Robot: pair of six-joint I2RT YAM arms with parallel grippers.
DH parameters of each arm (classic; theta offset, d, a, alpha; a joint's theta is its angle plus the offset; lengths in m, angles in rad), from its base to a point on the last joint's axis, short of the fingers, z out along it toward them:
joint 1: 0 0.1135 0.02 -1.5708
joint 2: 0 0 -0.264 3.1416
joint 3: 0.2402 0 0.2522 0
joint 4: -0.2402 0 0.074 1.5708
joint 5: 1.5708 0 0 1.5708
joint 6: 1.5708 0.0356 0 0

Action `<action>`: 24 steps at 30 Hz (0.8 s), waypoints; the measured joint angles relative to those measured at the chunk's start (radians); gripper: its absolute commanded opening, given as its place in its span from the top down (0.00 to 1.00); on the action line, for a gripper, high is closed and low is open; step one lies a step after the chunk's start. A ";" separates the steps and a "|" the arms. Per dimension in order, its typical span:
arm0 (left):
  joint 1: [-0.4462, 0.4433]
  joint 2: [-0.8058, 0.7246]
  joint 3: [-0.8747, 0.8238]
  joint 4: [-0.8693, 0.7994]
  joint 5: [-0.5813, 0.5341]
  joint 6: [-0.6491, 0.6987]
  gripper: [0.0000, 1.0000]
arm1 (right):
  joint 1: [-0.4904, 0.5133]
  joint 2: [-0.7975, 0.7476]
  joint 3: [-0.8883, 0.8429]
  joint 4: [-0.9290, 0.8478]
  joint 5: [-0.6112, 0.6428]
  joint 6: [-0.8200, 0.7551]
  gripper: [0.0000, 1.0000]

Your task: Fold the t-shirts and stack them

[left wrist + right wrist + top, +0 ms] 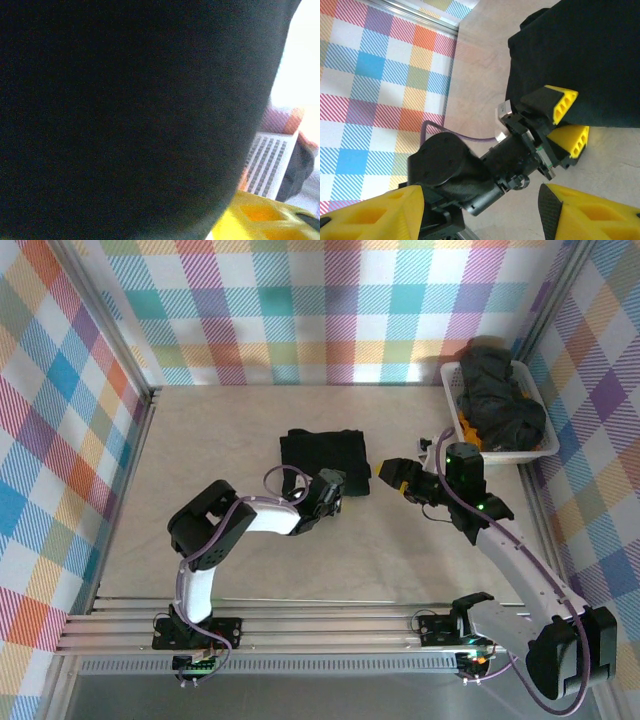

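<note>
One folded t-shirt (320, 460); one basket (505, 455) — dark heap (500, 400) inside.

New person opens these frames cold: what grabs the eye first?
The loud checked walls all round the table. Then a folded black t-shirt mid-table, with the left arm and right arm reaching to its near and right edges. At the right rear, a white basket heaped with more black shirts.

High rear overview, wrist cameras near t-shirt (323, 462)
</note>
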 measured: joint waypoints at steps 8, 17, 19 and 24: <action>0.146 0.018 0.012 0.010 0.055 0.044 1.00 | 0.000 0.002 0.000 -0.001 -0.005 0.000 0.39; 0.534 -0.069 0.005 -0.099 0.262 0.318 1.00 | 0.000 0.018 0.009 -0.001 -0.016 -0.002 0.40; 0.636 -0.069 0.029 -0.146 0.315 0.400 1.00 | 0.000 0.021 0.014 -0.002 -0.019 -0.005 0.40; 0.834 -0.010 0.174 -0.253 0.427 0.579 1.00 | 0.000 0.042 0.040 -0.003 -0.027 -0.012 0.40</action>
